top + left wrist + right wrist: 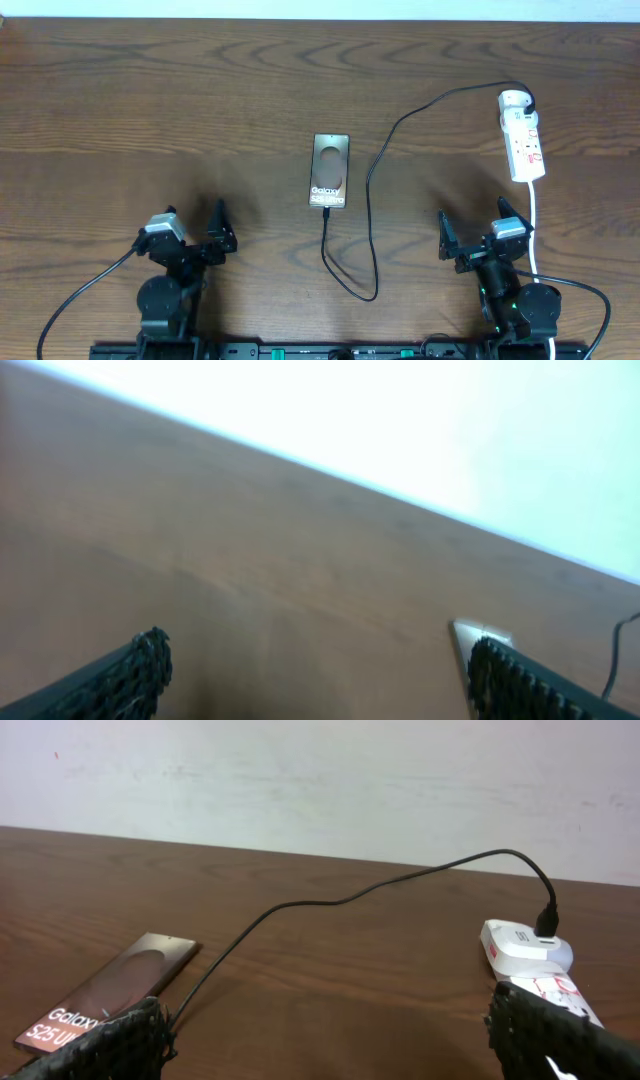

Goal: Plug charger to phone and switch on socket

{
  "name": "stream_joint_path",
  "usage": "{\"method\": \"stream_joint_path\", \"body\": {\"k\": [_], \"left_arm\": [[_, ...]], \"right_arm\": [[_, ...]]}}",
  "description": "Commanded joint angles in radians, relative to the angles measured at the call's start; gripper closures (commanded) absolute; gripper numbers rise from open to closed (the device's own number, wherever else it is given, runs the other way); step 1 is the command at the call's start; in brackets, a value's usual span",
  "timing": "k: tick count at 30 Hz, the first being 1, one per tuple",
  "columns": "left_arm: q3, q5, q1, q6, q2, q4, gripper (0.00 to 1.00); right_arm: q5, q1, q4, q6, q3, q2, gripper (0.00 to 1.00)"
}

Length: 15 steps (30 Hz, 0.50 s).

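A dark brown wooden surface [150, 100] is carrying everything. At 7 o'clock, the left fingers [140, 675] are hanging wide apart above bare wood, gripping nothing. At 5 o'clock, the right fingers [125, 1040] are spread just as wide and are equally empty. The white elongated power-strip socket [525, 140] with red marks is lying at 2 o'clock, and its thick white cord [535, 220] is trailing toward 6 o'clock. The flat bronze-brown phone [329, 170] with white lettering is resting near the centre. The thin black charger cable [372, 190] is arcing from the socket's 12 o'clock end, dropping toward 6 o'clock, then looping up to the phone's 6 o'clock edge. Whether its tip is seated cannot be told.
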Motion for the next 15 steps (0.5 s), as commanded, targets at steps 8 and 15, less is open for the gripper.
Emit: {"method": "stream_joint_path", "body": {"k": [8,15], "left_arm": [[-0.013,-0.033,0.012,0.262,-0.047,-0.048,0.05],[-0.013,-0.036,0.012,0.330,-0.047,-0.048,0.05]], "right_arm": [[-0.007,0.008,-0.001,0.000,-0.004,-0.005,0.01],[-0.007,0.008,-0.001,-0.001,-0.004,-0.005,0.01]]}}
